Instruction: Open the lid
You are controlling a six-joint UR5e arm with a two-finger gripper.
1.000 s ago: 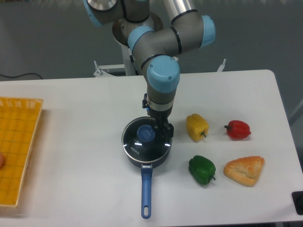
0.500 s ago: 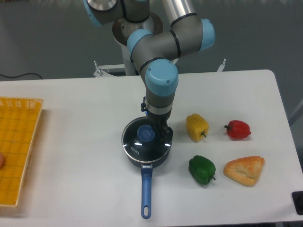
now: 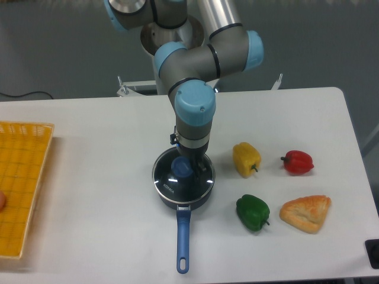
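You've got the lid (image 3: 177,184) sitting flat on the saucepan (image 3: 183,198), near table (image 3: 100,136) centre, a bit toward the front. Lid's round, clear glass w/ a thin metal rim, glossy, light glare on it; small white lettering near its front-left edge. Blue knob (image 3: 181,168) in the middle, smooth plastic look, pointing straight up. Being round, the lid has no long axis of its own; the pan's long axis runs along its blue handle (image 3: 183,242), which points toward the front edge of the table, approx. straight at the camera.

Gripper (image 3: 193,162) hangs straight down from the grey-and-light-blue arm, right over the lid, fingertips at the knob's right side. Wrist blocks most of the fingers, which are spread, so you can't tell whether they touch the knob.

To the right of the pan: yellow pepper (image 3: 246,158), red pepper (image 3: 296,161), green pepper (image 3: 253,212), all shiny & lumpy, plus a tan, wedge-shaped pastry (image 3: 305,212) w/ a rough crust. All four lie apart from each other. Yellow mesh-textured basket (image 3: 21,183) at the left edge.
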